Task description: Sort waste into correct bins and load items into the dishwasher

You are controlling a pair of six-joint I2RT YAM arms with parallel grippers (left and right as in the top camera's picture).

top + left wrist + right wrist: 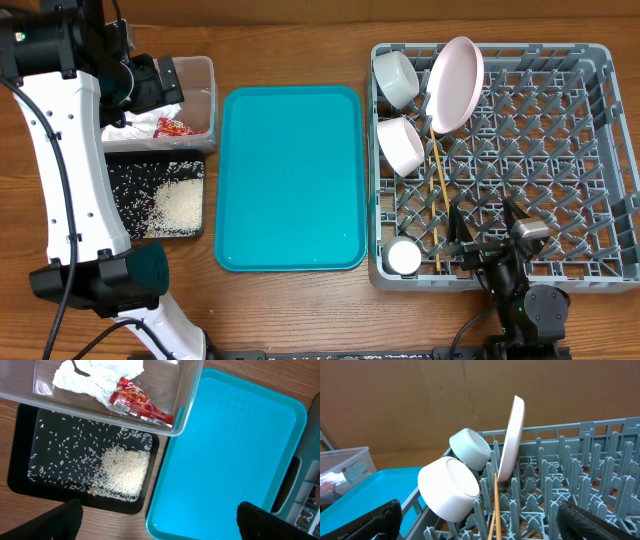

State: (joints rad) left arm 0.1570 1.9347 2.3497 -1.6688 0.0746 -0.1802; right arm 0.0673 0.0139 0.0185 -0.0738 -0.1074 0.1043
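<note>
Since the waste lies in the bins and the dishes stand in the rack, the task looks all but done, with no step in hand.

The left fingers [60, 522] are spread wide and hold nothing, hovering over the tub [210, 100]. In it lie the napkins [95, 375], with the wrapper [137, 402] touching them. Just beside the tub sits the black tray [120, 175], which holds the rice [125, 472] in one heap with loose grains scattered around it. The teal tray [290, 180] in the middle of the tabletop looks bare.

In the rack [560, 150], one bowl [397, 78] and a second bowl [402, 143] lean on their sides along the left edge. The plate [455, 85] stands on edge just beside them. The chopsticks [437, 200] lie along the pegs below the plate, and the cup [404, 257] sits in the near left corner. The right fingers [365, 522] are also spread and empty, low over the rack's near edge.

What remains, I judge, is only to lift both arms clear without knocking the plate or bowls.

The left arm hides part of the tub from overhead. The right wrist view cuts off the chopsticks' lower ends and misses the cup. Any stray grains on the teal tray would be large enough to make out.
</note>
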